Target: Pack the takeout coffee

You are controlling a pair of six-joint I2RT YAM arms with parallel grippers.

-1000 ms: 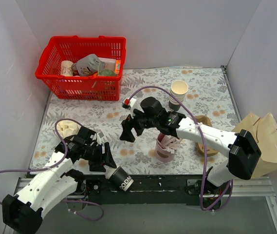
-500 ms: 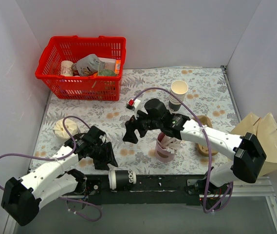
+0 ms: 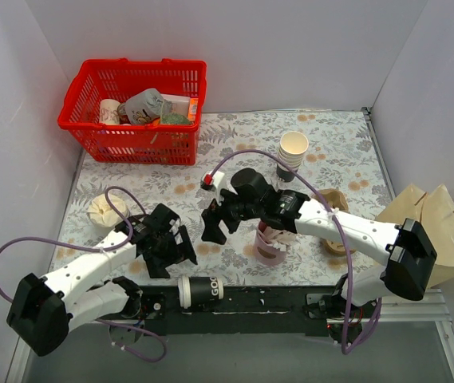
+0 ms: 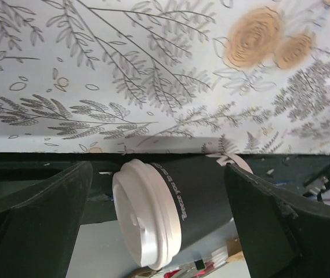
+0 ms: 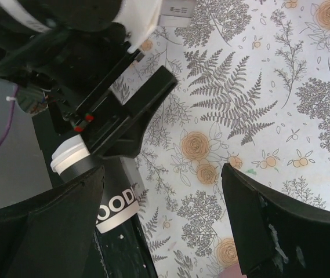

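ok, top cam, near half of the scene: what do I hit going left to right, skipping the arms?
Cream-coloured lump → takeout coffee, lying on its side → pink cup of white sticks → brown cardboard piece → paper bag.

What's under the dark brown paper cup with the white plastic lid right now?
The dark brown paper cup lies on its side on the black rail at the near edge, beside the floral tablecloth. Its body hides the contact spot, so any overhang is unclear.
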